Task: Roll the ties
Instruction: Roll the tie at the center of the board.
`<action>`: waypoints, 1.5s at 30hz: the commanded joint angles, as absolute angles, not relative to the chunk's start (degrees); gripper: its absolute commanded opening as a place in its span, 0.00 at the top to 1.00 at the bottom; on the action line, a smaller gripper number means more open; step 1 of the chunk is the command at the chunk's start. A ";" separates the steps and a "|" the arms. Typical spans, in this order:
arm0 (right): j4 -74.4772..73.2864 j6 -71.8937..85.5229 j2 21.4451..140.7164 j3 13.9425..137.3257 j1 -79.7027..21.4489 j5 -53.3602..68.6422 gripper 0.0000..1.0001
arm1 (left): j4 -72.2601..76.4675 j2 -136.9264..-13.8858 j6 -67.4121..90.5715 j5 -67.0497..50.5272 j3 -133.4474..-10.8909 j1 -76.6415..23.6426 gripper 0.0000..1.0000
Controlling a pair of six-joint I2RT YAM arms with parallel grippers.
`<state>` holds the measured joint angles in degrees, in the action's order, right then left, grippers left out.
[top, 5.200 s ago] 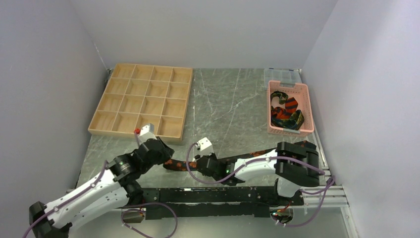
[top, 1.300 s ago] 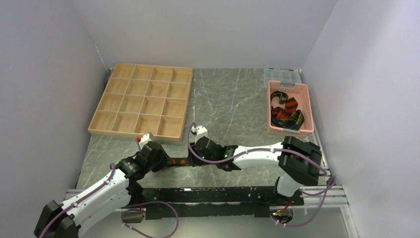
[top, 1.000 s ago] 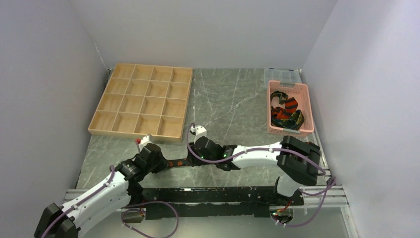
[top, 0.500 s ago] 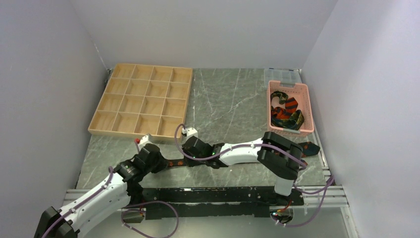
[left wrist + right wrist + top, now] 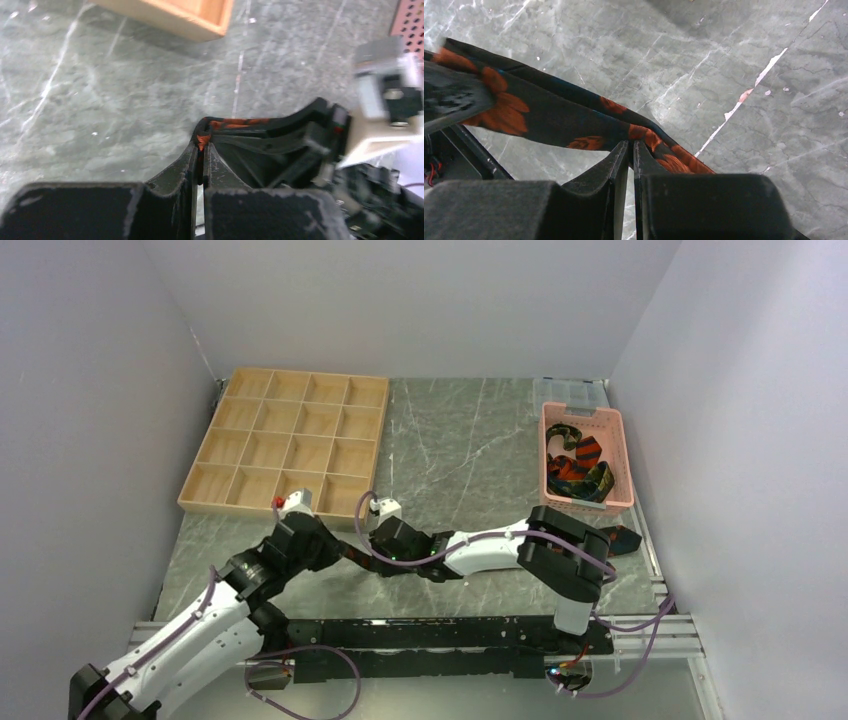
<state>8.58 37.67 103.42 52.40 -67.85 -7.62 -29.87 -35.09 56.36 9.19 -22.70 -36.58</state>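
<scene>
A black tie (image 5: 549, 112) with orange-red leaf blotches hangs stretched a little above the marble table between both grippers. In the top view only a short piece of this tie (image 5: 351, 552) shows between the two wrists near the table's front. My left gripper (image 5: 202, 142) is shut on the tie's end, with orange fabric pinched at its fingertips. My right gripper (image 5: 630, 145) is shut on the tie further along, and the fabric runs off behind its fingers to the right. More ties (image 5: 578, 468), striped and bright, lie bundled in the pink basket (image 5: 616, 452).
A wooden compartment tray (image 5: 285, 445) stands at the back left; its near corner (image 5: 200, 20) lies just beyond the left gripper. A clear plastic box (image 5: 572, 390) sits behind the basket. Grey walls close in the left, back and right sides.
Both grippers have closed on the black tie. The right arm slid left toward the left gripper, and the left gripper rose and moved slightly toward the tray, lifting the tie off the table.
</scene>
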 commanded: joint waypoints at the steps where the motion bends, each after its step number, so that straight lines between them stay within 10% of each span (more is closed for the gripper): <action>1: 10.10 37.94 103.73 49.59 -67.49 -8.86 0.86 | -28.82 -40.66 51.71 5.66 -30.59 -36.43 0.97; 20: 13.99 39.65 84.27 35.85 -66.91 -18.13 0.78 | -29.08 -54.22 50.28 15.33 -37.65 -47.81 0.97; 45: 17.58 36.72 103.95 51.22 -67.73 -6.46 0.83 | -31.93 -44.80 52.28 16.24 -33.16 -48.51 0.97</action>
